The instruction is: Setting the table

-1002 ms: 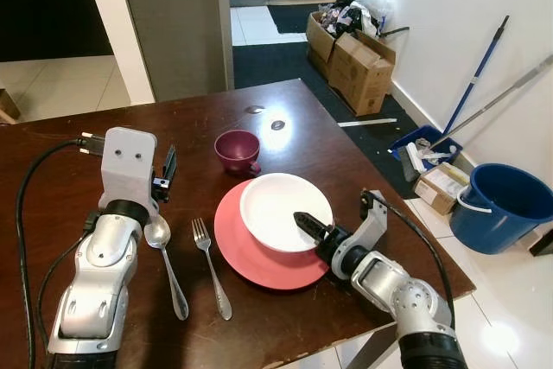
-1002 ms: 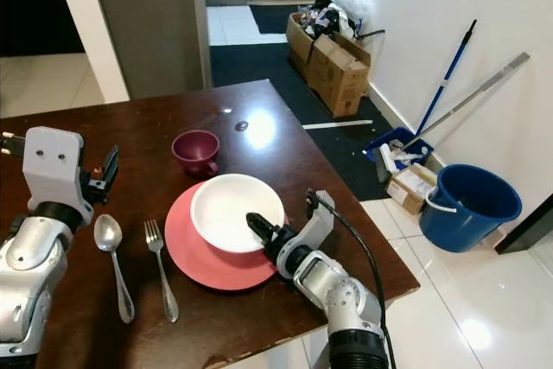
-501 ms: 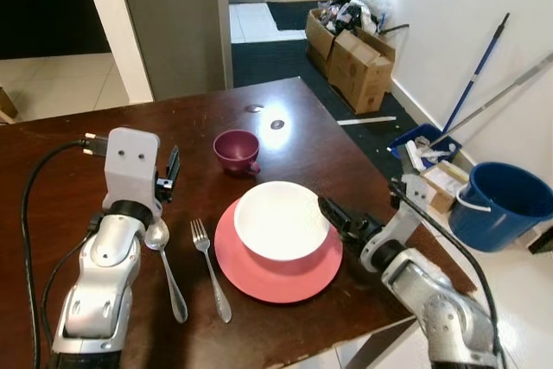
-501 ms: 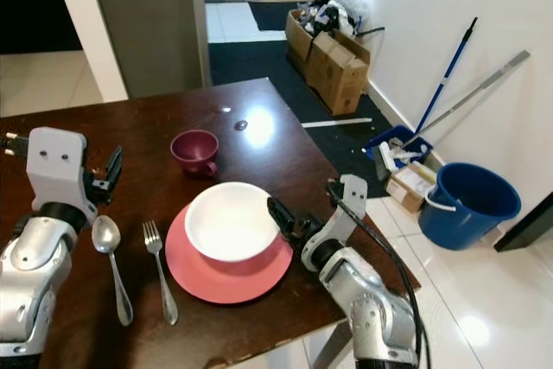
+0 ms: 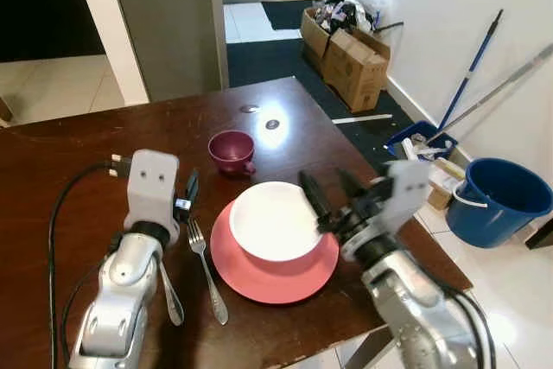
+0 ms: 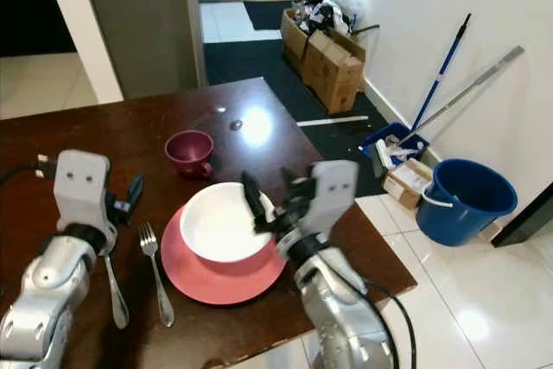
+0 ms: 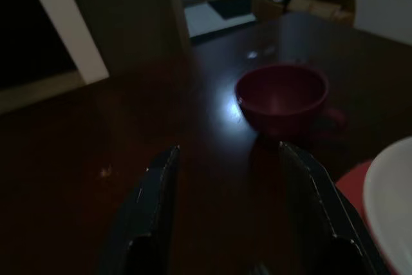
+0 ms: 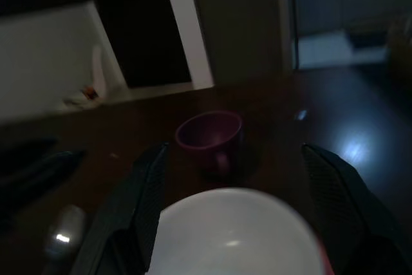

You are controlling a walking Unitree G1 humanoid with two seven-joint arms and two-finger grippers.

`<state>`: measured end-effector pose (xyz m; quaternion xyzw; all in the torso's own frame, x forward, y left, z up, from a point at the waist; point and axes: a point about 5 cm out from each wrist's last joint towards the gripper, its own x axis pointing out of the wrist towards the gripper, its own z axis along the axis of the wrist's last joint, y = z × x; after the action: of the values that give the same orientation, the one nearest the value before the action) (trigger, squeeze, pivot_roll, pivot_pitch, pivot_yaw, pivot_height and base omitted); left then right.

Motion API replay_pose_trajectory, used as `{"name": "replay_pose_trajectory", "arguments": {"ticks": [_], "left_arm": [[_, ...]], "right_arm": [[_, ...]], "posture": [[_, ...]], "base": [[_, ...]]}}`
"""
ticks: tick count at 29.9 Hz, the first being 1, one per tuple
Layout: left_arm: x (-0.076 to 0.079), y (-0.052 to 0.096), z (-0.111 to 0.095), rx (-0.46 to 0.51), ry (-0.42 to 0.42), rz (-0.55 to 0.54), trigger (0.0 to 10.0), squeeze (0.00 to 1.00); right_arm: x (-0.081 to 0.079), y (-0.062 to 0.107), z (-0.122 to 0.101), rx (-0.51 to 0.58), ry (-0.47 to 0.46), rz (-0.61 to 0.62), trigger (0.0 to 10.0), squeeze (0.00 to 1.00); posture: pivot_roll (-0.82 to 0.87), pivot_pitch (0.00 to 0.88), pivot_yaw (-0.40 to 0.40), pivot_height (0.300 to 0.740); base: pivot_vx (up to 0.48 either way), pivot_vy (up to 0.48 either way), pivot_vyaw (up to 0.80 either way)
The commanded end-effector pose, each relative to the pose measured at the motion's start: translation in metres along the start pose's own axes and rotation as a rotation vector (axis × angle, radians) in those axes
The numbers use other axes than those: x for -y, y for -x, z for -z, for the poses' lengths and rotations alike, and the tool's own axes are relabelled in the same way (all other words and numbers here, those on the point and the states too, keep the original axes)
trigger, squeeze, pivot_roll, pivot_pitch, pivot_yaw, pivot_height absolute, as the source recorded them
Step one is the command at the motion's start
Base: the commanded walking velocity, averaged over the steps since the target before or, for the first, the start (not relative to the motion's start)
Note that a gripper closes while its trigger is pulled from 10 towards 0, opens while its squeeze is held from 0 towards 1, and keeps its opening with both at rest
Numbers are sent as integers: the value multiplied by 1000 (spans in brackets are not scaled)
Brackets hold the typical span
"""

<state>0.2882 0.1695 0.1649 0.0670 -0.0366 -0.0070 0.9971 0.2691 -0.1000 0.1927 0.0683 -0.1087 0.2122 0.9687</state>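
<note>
A white bowl [image 5: 272,220] sits in the middle of a red plate [image 5: 275,276] on the dark wooden table [image 5: 78,144]. A purple cup [image 5: 232,150] stands just behind them. A fork [image 5: 206,270] lies left of the plate, and a spoon [image 5: 169,302] lies beside it, partly under my left arm. My right gripper [image 5: 320,174] hovers open over the bowl's right rim, holding nothing. My left gripper [image 5: 190,186] is moving, open, near the fork's head, pointing at the cup [image 7: 282,98]. In the right wrist view, the bowl [image 8: 235,236] lies below the wide-spread fingers [image 8: 149,181].
The table's right edge [image 5: 389,213] drops to a white tiled floor with a blue bucket [image 5: 501,200], mop handles [image 5: 471,84] and cardboard boxes [image 5: 350,62]. A grey wall panel [image 5: 168,23] stands behind the table's far edge.
My right gripper left the bowl's rim, drew back to the right, then rose and turned over the bowl's right side. The bowl now sits centred on the plate. The camera shifted slightly.
</note>
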Motion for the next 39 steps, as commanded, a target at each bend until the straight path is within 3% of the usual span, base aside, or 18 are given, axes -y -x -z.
{"name": "replay_pose_trajectory", "arguments": {"ticks": [1,5,8,11,16,26,34,39], "left_arm": [[0,5,10,-43,22,-5,10000,0],[1,10,15,-63,24,14,10000,0],[-10,20,22,-94,31,8,10000,0],[-18,30,25,-110,18,0,10000,0],[-18,36,26,-115,13,6,10000,0],[-8,30,24,-89,19,8,10000,0],[-12,28,25,-89,8,-6,10000,0],[-12,28,25,-88,5,-16,10000,0]], "right_arm": [[4,-4,1,12,34,19,10000,0],[10,-6,0,14,54,24,10000,0],[17,-2,4,2,79,43,10000,0],[19,1,9,-4,88,54,10000,0],[16,1,12,-11,86,37,10000,0],[15,-2,18,-20,82,21,10000,0],[16,-2,20,-21,84,19,10000,0],[19,-3,21,-20,31,40,10000,0]], "posture": [[-6,0,89,740],[-4,0,82,740],[-2,0,76,740],[2,0,66,740],[8,0,58,740],[6,0,50,740],[1,0,48,740],[5,0,47,740]], "base": [[0,0,0],[0,0,0],[0,0,0],[0,0,0],[0,0,0],[0,0,0],[0,0,0],[0,0,0]]}}
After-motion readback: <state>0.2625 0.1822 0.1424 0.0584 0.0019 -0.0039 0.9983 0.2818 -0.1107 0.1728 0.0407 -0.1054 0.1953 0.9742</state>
